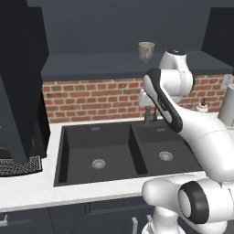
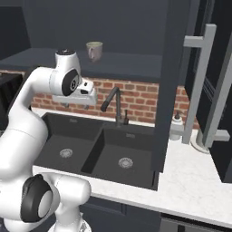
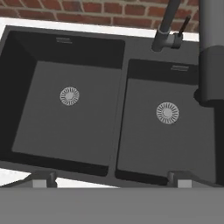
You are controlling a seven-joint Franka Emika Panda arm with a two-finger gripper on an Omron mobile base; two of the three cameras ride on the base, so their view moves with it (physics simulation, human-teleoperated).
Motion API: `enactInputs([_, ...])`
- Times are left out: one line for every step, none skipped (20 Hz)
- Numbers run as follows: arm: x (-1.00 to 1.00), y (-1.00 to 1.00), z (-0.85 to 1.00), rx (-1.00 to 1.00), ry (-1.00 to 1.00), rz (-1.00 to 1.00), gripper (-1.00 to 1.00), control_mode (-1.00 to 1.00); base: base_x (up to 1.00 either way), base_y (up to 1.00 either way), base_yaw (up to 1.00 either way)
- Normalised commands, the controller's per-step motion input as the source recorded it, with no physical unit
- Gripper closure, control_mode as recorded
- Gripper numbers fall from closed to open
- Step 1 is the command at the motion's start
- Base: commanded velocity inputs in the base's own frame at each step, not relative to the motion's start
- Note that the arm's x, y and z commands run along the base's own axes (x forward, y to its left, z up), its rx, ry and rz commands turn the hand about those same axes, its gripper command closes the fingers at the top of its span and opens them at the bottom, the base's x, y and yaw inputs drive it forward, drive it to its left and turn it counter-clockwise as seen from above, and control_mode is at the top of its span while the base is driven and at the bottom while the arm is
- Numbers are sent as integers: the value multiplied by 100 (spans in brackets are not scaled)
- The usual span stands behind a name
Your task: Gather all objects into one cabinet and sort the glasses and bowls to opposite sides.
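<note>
Mug (image 1: pixel 146 50), pale beige-green, stands upright on the open cabinet's shelf (image 1: pixel 91 61) above the brick backsplash (image 1: pixel 96 98), loop handle visible. Arm is bent over the double black sink (image 1: pixel 98 151), its hand up near the brick wall, well below the mug and apart from it. Jaws (image 3: pixel 109 180) look straight down into the two basins, tips wide apart, nothing between them. Black faucet (image 2: pixel 113 102) rises behind the sink; a soap bottle (image 2: pixel 176 127) sits on the white counter (image 2: pixel 199 181).

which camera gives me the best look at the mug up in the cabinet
The right base view: the mug stands unobstructed on the open cabinet shelf, handle visible. The left base view shows it beside the arm's upper joint. The hand view looks down into the sink.
</note>
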Motion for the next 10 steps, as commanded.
enactInputs([0, 0, 0, 0, 0, 0, -100, 100, 76, 0, -5])
enactInputs([0, 0, 0, 0, 0, 0, -100, 100, 56, 0, -4])
enactInputs([0, 0, 0, 0, 0, 0, -100, 100, 41, 0, -1])
enactInputs([0, 0, 0, 0, 0, 0, -100, 100, 39, 0, 0])
enactInputs([0, 0, 0, 0, 0, 0, -100, 100, 45, 0, -2])
enactInputs([0, 0, 0, 0, 0, 0, -100, 100, 46, 2, -3])
enactInputs([0, 0, 0, 0, 0, 0, -100, 100, 62, 10, -7])
enactInputs([0, 0, 0, 0, 0, 0, -100, 100, 68, 11, -8])
enactInputs([0, 0, 0, 0, 0, 0, -100, 100, 71, 12, -9])
enactInputs([0, 0, 0, 0, 0, 0, -100, 100, 72, 13, -9])
